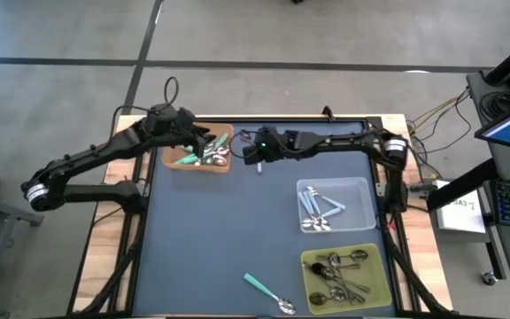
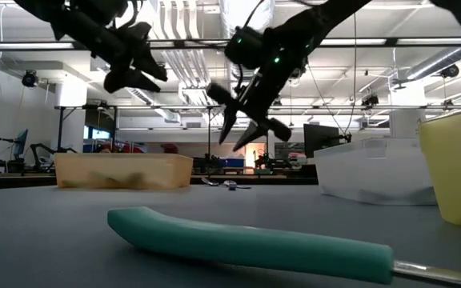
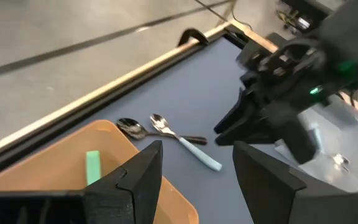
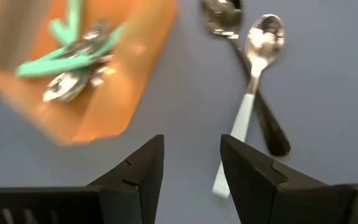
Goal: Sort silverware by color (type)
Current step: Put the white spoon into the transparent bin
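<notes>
Bright overhead light (wrist views motion-blurred).

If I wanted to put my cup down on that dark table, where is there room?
The widest bare patch is the mat's left half, below the orange bin. The middle, between that bin and the clear bin, is free too. It is crowded at the top edge, where the right gripper hovers by two loose spoons, and around the yellow-green bin.

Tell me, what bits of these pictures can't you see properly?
- Orange bin, low view: its cloudy wall blurs the spoons inside.
- Clear bin, high view: the light-blue-handled spoons are too small to count.
- Teal-handled spoon, low view: its bowl is cut off by the picture's edge.
- Dark-handled spoon, right wrist view: partly under the light-blue-handled spoon.
</notes>
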`<state>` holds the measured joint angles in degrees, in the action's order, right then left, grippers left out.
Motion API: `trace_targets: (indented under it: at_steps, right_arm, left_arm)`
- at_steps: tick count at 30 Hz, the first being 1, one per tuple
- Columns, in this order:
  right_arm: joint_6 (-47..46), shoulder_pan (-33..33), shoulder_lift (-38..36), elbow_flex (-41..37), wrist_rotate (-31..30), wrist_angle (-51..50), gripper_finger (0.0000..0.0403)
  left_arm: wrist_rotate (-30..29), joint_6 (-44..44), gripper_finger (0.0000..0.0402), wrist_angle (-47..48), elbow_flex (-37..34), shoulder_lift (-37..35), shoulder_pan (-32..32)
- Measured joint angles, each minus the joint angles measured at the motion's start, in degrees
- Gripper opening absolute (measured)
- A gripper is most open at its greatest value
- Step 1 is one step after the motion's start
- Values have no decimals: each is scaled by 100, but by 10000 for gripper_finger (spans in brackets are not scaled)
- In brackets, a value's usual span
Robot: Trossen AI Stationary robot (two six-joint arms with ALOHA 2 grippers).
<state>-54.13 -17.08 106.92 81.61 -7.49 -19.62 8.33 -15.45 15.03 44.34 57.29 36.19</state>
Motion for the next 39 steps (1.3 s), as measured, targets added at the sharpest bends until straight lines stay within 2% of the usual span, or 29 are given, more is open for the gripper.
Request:
trace_targets:
  at_steps: [4,12,16,25,28,33,39]
  right_arm:
    - [-16,-153,497,554,-4,-509,146]
    - [382,-231,1424,1757,-9,-1887,132]
    - [464,-238,1759,2130,-4,-2172,135]
    - [556,-234,2067,2305,-19,-2250,122]
    - [640,-231,2104,2301,-61,-2324,99]
    - [768,-231,2113,2244,-164,-2502,32]
    - [926,-202,1867,2197,10,-2752,25]
  left_arm:
    - [-276,-36,178,2,0,-136,32]
    - [-290,-52,178,61,0,-366,186]
    - [-301,-52,178,192,0,-427,249]
    - [-327,-27,178,323,0,-432,297]
    - [-327,-10,178,330,0,-432,294]
    - [-331,-5,178,348,0,-432,294]
    - [-331,72,178,359,0,-434,294]
